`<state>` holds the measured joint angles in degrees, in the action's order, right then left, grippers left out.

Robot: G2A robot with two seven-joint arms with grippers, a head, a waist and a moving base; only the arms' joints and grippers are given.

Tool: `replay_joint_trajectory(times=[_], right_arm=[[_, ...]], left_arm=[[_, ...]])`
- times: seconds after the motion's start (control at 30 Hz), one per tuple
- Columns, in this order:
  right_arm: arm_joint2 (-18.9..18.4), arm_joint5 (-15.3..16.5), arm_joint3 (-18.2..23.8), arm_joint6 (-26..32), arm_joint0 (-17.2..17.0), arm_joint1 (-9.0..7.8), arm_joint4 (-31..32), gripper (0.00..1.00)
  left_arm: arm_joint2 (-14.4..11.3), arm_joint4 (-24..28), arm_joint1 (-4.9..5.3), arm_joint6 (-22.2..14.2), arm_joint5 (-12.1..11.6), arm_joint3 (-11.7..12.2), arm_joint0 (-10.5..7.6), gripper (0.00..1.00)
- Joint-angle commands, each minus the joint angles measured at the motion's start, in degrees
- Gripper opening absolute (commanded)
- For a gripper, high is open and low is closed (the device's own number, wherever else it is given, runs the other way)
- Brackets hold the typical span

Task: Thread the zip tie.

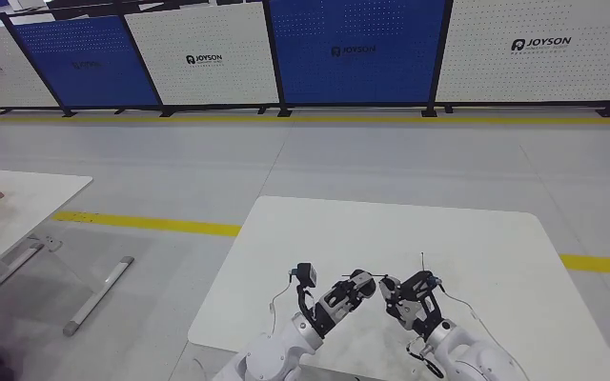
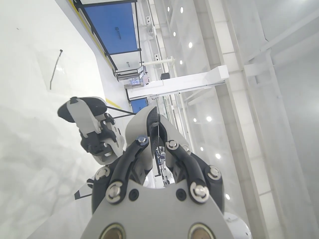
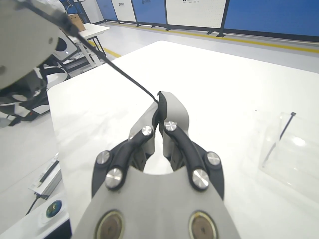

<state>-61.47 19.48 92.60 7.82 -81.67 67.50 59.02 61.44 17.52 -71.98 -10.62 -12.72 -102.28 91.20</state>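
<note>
Light: bright, even, from round ceiling lamps (image 2: 208, 118) above the counter (image 3: 224, 75).
Glare: counter top washed near-white; floor (image 1: 381, 152) beyond it pale.
Contrast: zip tie (image 3: 129, 77) hard black against the counter.
Distortion: partition panels (image 3: 197, 1) beyond the counter lean and bow.

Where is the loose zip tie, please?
Right wrist view: the loose tie lies on a clear sheet on the table, off the right gripper's outer side.

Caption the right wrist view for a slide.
Right tool pinches a zip tie over the table; a spare tie lies nearby.
</note>
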Motion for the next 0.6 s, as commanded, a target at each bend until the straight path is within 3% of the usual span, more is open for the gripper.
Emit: replay_joint_trajectory(times=[0.0, 0.33, 0.57], right_arm=[[-0.47, 0.0, 0.19, -0.94, -0.39, -0.09, -0.79, 1.0], [-2.56, 0.0, 2.12, -4.66, -2.78, -1.06, -3.78, 1.0], [-9.06, 0.0, 6.27, -11.47, -9.14, -2.65, -7.21, 1.0]], left_arm=[[-0.46, -0.43, -0.13, 0.92, 0.11, 0.7, -0.65, 0.0], [-0.91, 2.8, -0.48, 1.19, 0.91, 3.3, -2.95, 0.0], [-0.2, 3.1, -0.55, 2.91, 0.1, 4.07, -3.43, 0.0]])
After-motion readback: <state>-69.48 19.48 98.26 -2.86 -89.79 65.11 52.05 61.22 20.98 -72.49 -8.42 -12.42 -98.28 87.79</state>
